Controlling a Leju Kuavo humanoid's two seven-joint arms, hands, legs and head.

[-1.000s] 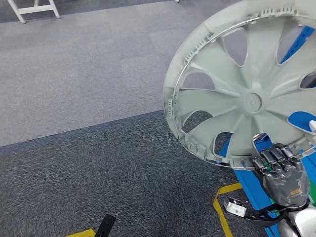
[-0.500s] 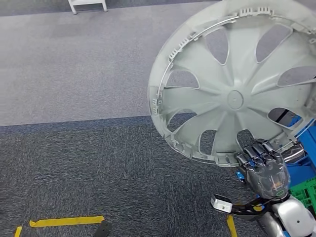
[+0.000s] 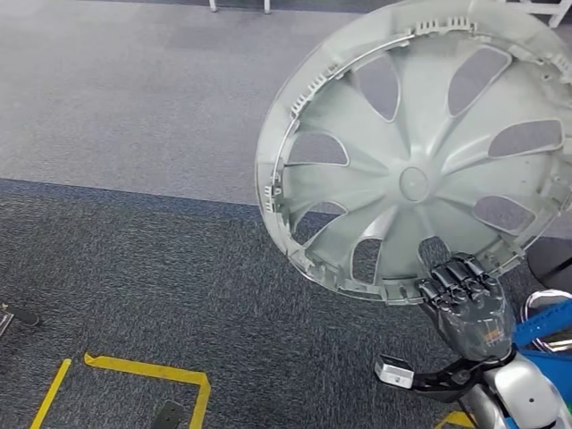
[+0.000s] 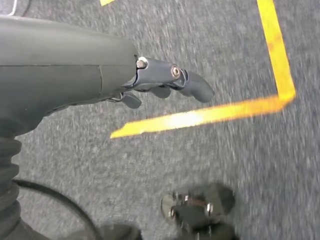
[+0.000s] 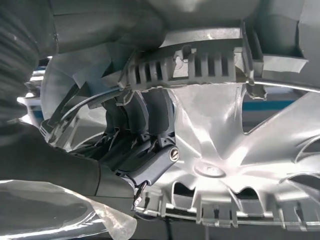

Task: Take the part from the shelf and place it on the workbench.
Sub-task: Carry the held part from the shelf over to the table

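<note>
Item: wheel cover (image 3: 418, 152), silver-grey plastic, spoked with open cut-outs, clip tabs round the rim, inner face turned toward the head camera. Location: held aloft above and ahead of the right hand (image 3: 466, 304), tilted, over grey carpet (image 3: 135, 134). No worktop is visible.

Holder: right hand, fingers curled over the lower rim of the cover beside a cut-out; the right wrist view shows the dark fingers (image 5: 151, 120) hooked over the ribbed rim section. State: grasping the wheel cover.

Left hand (image 4: 166, 82): hangs toward the floor, fingers apart, released, holding nothing. Below it, yellow floor tape (image 4: 211, 115) forming a corner on the carpet.

Other stock near the right hand: blue frame (image 3: 546, 317), just beside and below the wrist.

Step in hand (judged): carrying the part away from the shelf toward the worktop. Handling advice: the grip is on one edge only, so the wide disc has long leverage on the fingers; keep the wrist steady, avoid quick turns, hold the far rim away from obstacles, and bring the cover closer to level before lowering it flat.

Markings: no brand, label or readable writing on the cover; the centre boss (image 3: 414, 184) appears plain.
</note>
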